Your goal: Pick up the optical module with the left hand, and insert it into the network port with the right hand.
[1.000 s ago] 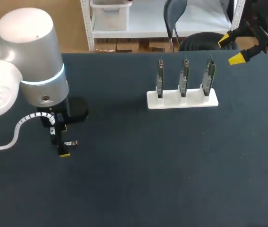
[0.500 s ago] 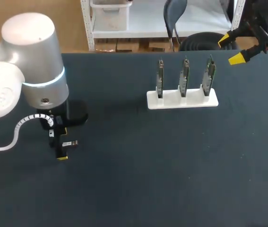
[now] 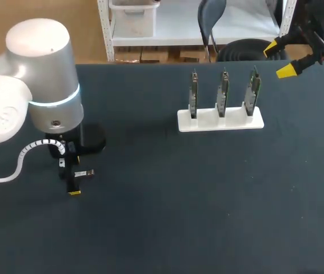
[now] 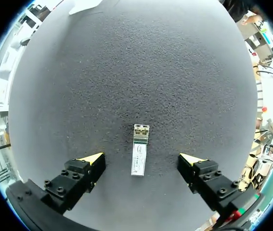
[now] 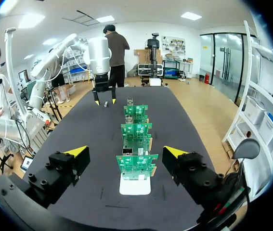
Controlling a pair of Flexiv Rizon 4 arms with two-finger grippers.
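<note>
Left gripper (image 4: 141, 159) was open, fingers spread wide, poised over the module (image 4: 139, 156). The module lay flat on the table (image 3: 207, 200) between the two yellow tips, and neither tip touched it. Its long axis ran ahead of the gripper and across the closing direction, so we judged the fingers were set to pinch its long sides. No grasp had been made yet. Right gripper (image 5: 125, 151) was also open and empty, held off the table's far right corner. It looked down the row of three boards (image 3: 223, 91) standing upright in a white base (image 3: 220, 120). We took this as a waiting pose that kept the arm out of the left arm's way and roughly lined up with the boards. The port was too small to pick out. The module sat on the left part of the table, well apart from the base near the far edge. Bare mat lay between them, so we judged there was open room for a handover.
</note>
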